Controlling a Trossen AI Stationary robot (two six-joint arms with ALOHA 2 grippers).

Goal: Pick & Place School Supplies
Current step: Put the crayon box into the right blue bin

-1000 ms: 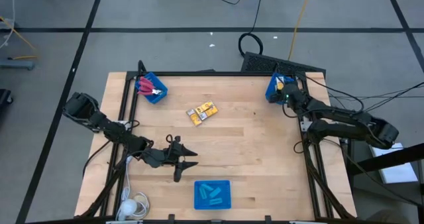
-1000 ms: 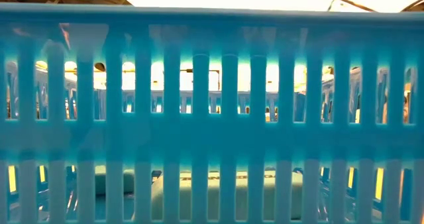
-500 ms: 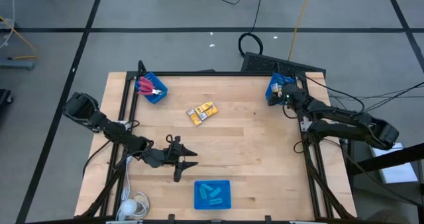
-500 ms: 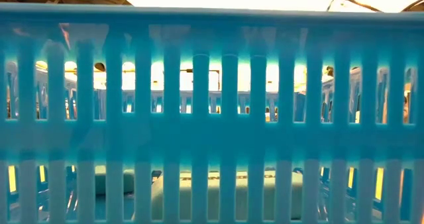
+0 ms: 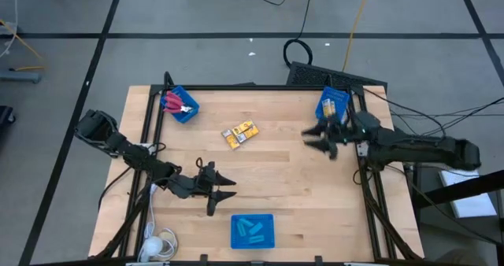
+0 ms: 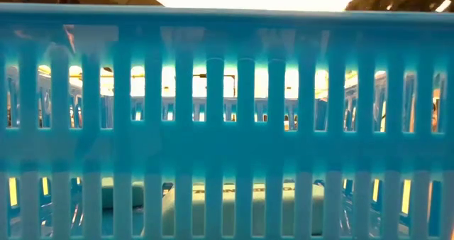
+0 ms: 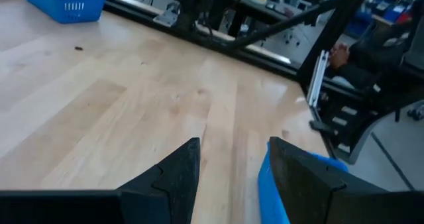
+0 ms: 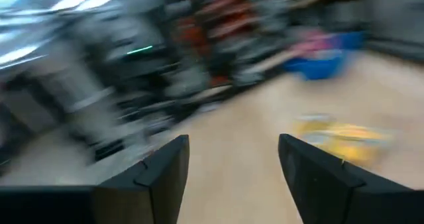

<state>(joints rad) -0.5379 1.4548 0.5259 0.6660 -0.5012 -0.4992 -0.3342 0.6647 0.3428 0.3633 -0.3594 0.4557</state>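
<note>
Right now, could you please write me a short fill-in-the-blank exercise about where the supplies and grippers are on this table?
1. The red-handled scissors lie inside a ____ bin.
2. The yellow packs lie on the bare ____.
3. The right gripper is ____ and holds nothing.
4. The left gripper is next to the bin holding the light-blue ____.

Missing words: blue; table; open; pieces

A wooden counter (image 5: 276, 179) stands on a grey floor (image 5: 197, 14) crossed by dark lines. Three blue bins sit on the counter: one (image 5: 191, 113) at its far left corner, one (image 5: 334, 101) at its far right corner, one (image 5: 252, 217) at the near edge. A yellow cable (image 5: 358, 18) runs over the floor beyond the counter.
</note>
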